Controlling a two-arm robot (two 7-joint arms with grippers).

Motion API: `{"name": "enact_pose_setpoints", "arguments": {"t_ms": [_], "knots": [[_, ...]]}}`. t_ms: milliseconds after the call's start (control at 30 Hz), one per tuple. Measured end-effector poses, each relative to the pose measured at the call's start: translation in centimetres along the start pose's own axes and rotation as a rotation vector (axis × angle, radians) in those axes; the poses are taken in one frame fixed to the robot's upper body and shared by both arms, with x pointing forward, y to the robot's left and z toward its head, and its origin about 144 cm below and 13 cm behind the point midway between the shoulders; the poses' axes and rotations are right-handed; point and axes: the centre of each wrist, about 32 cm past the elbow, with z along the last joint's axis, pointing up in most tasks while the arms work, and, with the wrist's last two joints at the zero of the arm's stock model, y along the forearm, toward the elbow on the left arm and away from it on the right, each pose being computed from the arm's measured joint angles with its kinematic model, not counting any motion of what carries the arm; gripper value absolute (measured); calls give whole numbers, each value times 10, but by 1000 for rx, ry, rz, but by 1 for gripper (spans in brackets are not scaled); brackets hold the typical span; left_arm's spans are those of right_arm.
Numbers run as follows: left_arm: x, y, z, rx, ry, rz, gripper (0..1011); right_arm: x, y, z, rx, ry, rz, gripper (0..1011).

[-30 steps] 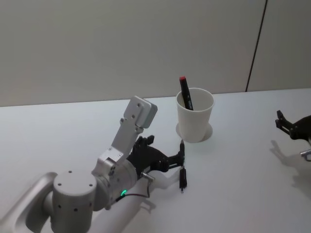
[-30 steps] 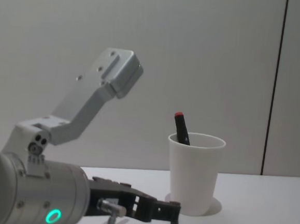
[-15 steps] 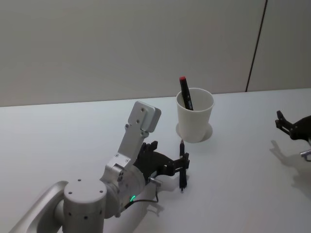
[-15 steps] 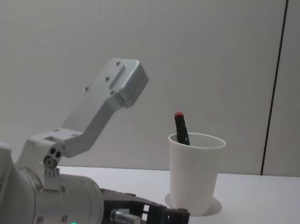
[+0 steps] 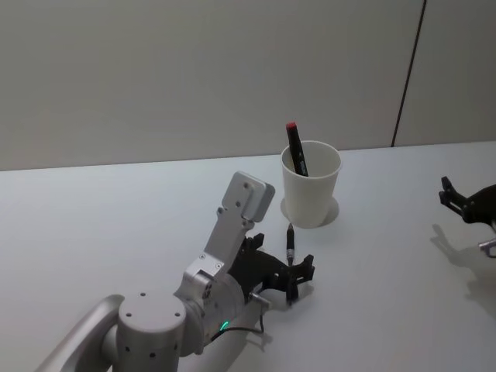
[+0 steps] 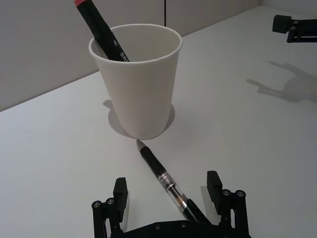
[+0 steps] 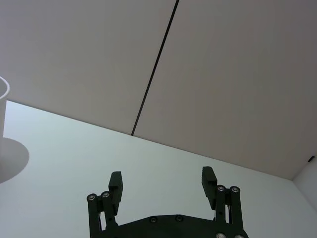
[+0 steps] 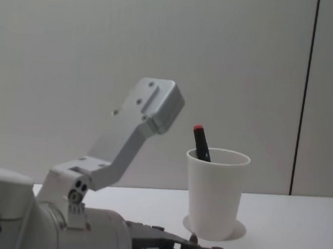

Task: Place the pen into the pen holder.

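Left gripper [image 6: 167, 182] fingers wide open and empty, straddling the rear of the slim black pen [image 6: 157, 169] lying flat on the white bench [image 6: 59, 148], its long axis pointing away from them to the base of the plain white paper cup [image 6: 138, 84]; right gripper [image 5: 465, 205] parked open far right.

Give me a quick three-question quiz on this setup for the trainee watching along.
1. True or false: the left gripper is shut on the pen lying on the table.
2. What already stands in the cup? A) a red-capped marker B) scissors C) nothing
3. Is the right gripper, parked off to the right, open or shut?
Key: 1 false, it is open, straddling the pen; 2 A; 3 open.
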Motion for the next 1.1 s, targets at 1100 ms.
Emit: {"name": "enact_pose_setpoints", "arguments": {"t_ms": [1100], "knots": [[-6,-1,-13,25,-109,-1,1001,0,0,0,0,0,0,1002]]}}
